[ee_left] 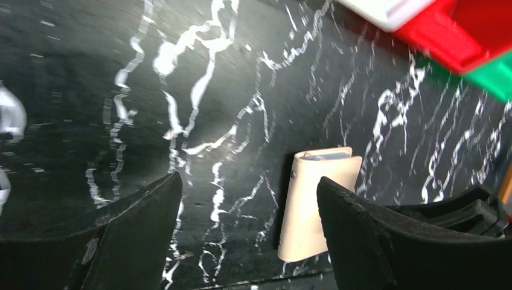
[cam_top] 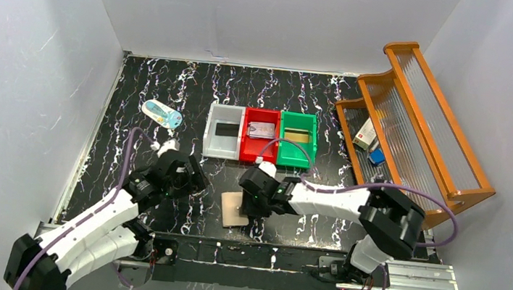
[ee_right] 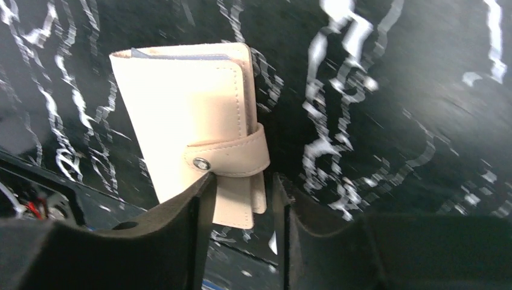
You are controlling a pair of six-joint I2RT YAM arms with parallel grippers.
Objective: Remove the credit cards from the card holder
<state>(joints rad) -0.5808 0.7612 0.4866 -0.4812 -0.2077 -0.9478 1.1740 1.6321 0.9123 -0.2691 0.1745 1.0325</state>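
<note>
Top view: closed wallet (cam_top: 234, 209) flat on the table (cam_top: 151, 82) between the arms, just left of the right gripper (cam_top: 256, 202), farther from the left gripper (cam_top: 186, 173). Left wrist: wide open and empty, wallet's long axis pointing away, close beside the right-hand finger. Right wrist: half parted, apparently gripping nothing, snapped tab (ee_right: 232, 158) and near edge directly ahead of the gap.

Card holder (ee_right: 187, 115), near table's front edge: right side partly hidden behind right gripper (ee_right: 241, 181). Bins (ee_left: 459, 36): clear, whole in the top view.
</note>
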